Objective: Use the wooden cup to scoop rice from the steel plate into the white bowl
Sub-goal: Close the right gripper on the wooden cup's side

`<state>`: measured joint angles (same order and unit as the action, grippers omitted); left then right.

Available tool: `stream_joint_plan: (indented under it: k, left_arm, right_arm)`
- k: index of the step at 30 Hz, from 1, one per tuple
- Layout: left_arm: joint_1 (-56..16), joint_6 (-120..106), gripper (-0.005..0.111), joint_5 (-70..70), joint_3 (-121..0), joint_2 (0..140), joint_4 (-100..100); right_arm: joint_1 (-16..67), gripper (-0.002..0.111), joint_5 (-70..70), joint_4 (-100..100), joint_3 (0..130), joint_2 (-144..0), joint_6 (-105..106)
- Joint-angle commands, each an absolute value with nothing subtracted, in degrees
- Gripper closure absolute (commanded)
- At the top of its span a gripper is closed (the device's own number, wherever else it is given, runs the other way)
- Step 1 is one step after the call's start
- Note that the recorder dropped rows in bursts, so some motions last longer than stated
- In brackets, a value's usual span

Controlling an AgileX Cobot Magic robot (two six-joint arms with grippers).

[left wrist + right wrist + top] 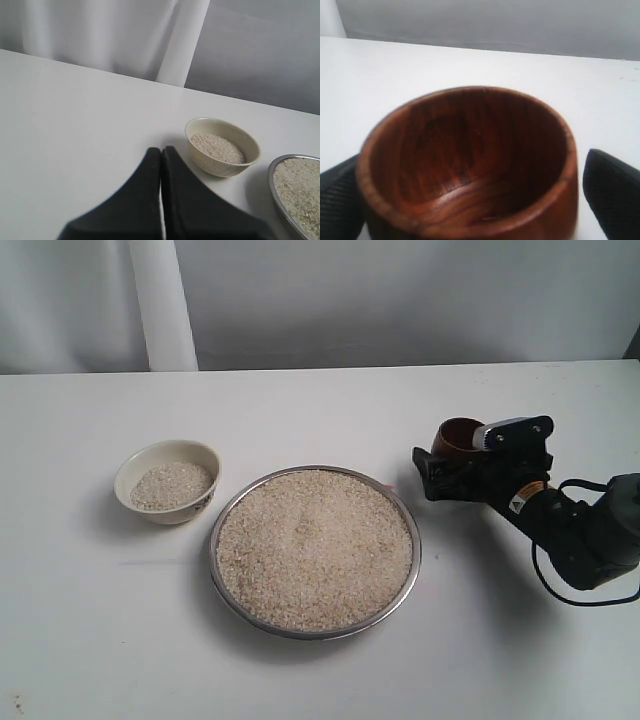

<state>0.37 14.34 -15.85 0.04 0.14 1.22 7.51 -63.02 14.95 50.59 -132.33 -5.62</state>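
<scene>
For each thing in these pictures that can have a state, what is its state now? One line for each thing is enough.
plate: flat on the table, full of rice
bowl: upright, partly filled with rice
cup: upright on the table, empty
right claw: open, placed around the cup, not closed on it
left claw: shut, holding nothing

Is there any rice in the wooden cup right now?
No, the wooden cup shows only bare reddish-brown wood inside, with nothing lying in it.
</scene>
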Motion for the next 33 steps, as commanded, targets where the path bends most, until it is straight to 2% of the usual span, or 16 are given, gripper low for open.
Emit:
stream_joint_plan:
  k: [1,5,10,21,24,33]
  left_arm:
    - [0.0,14.5,0.107,-15.2,0.0,0.0,1.0]
    - [0.0,14.5,0.107,-15.2,0.0,0.0,1.0]
    - [0.0,14.5,0.107,-15.2,0.0,0.0,1.0]
    - [0.0,14.5,0.107,-15.2,0.0,0.0,1.0]
    - [0.0,14.5,0.107,-15.2,0.0,0.0,1.0]
    - [0.0,14.5,0.107,-15.2,0.0,0.0,1.0]
  right_arm:
    - [7.3,0.003,-63.8,14.5,50.8,-132.4,-6.5]
    - [7.3,0.003,-64.7,14.5,51.5,-132.4,-6.5]
    - [7.4,0.003,-56.7,16.7,54.6,-132.4,-9.8]
    - [7.4,0.005,-56.7,17.4,54.8,-132.4,-9.8]
    - [7.4,0.015,-56.1,17.4,54.8,-132.4,-9.8]
    - [7.4,0.057,-54.3,18.0,54.8,-132.4,-9.8]
